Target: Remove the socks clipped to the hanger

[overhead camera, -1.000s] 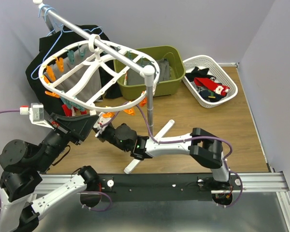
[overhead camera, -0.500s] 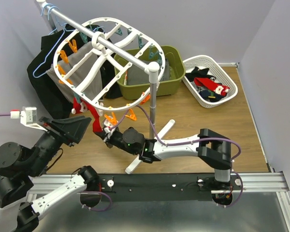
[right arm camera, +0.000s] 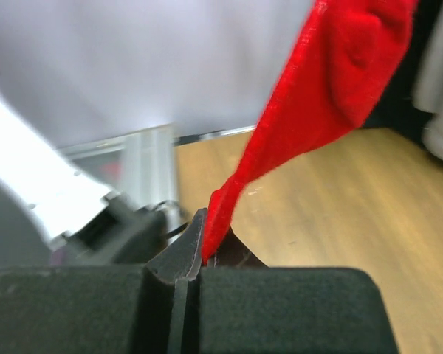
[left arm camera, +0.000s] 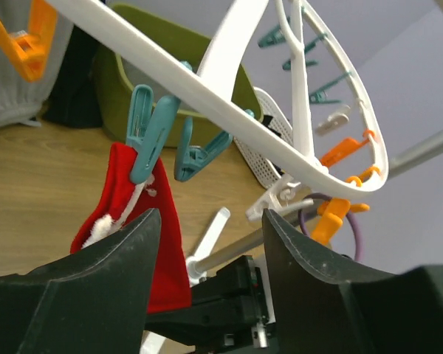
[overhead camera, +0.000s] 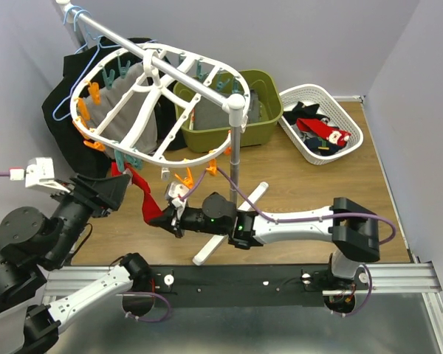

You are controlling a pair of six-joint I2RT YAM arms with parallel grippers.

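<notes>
The white oval hanger, ringed with orange and teal pegs, hangs tilted from the rack bar. A red sock with white trim hangs from a teal peg on the hanger's near rim. My right gripper is shut on the sock's lower end, and the red cloth rises taut from its closed jaws. My left gripper is open just left of the sock. In the left wrist view the sock lies beside the left finger, with the gripper empty.
A green bin and a white basket holding socks stand at the back right. A black garment, a grey cloth and a light-blue wire hanger hang at the back left. The rack's upright pole stands just right of the sock.
The hanger tipped up steeply, then swung back flatter. My right gripper moved toward the near edge with the red sock's end, drawing it out below the peg. The left arm shifted slightly.
</notes>
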